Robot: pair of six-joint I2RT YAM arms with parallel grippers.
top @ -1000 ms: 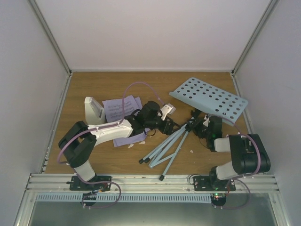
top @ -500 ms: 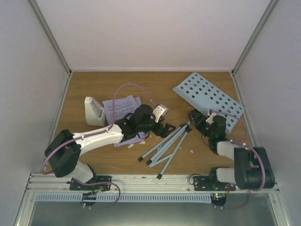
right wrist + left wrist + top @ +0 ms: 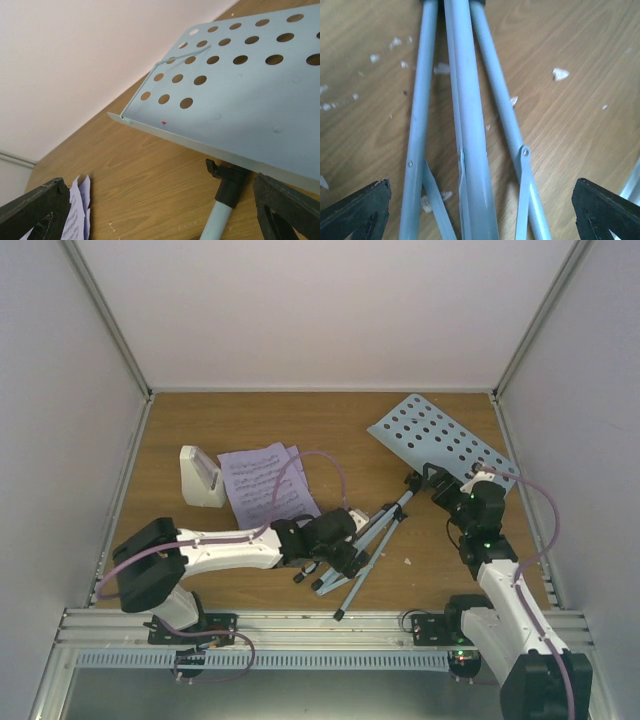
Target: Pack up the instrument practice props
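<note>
On the table [image 3: 200, 420] the stand [image 3: 393, 515] is laid flat, its long axis directed from near centre to far right. Its legs [image 3: 470, 125] are straddled by the left gripper [image 3: 480, 212], jaws spread wide, nothing clamped. The right gripper [image 3: 160, 215], also spread and empty, is aimed at the post [image 3: 220, 210] under the desk [image 3: 250, 75]. Pages [image 3: 262, 480] and metronome [image 3: 200, 477] are placed far left, nearer the left arm. Leg feet are cut off in the left wrist view.

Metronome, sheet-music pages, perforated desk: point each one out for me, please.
metronome [image 3: 200, 482], top view, on its white side face.
sheet-music pages [image 3: 265, 483], top view, middle of the top page.
perforated desk [image 3: 250, 100], right wrist view, bare panel below the holes.
</note>
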